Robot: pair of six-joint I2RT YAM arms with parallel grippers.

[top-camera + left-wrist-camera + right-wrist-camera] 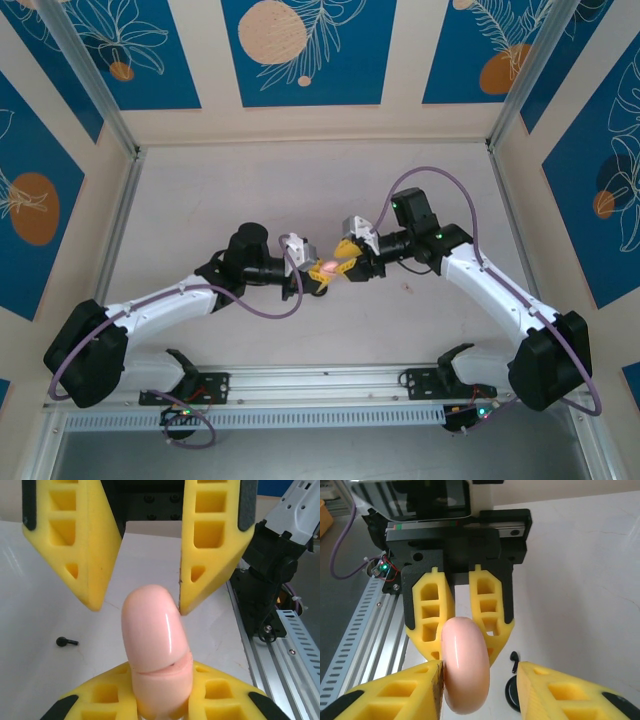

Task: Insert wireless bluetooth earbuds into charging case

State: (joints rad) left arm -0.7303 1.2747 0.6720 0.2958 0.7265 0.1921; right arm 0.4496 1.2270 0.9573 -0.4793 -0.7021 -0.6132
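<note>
My left gripper (162,680) is shut on a glossy pale-pink rounded disc (152,630) with a seam across it, held above the table. The same pink disc (465,670) stands between the fingers of my right gripper (480,672), which is open: one pad touches the disc's side and the other stands apart. Both grippers meet at mid-table, left gripper (318,272) against right gripper (345,262). The black round charging case (511,694) lies on the table below, partly hidden by my right finger. One black earbud (513,661) lies just beyond it; the earbud (66,641) rests alone on white table.
An aluminium rail (280,645) and the right arm's black base (265,575) run along the near table edge. The rail (365,645) with cabling also lies beside the left arm's wrist. White tabletop (300,190) stretches to the patterned back wall.
</note>
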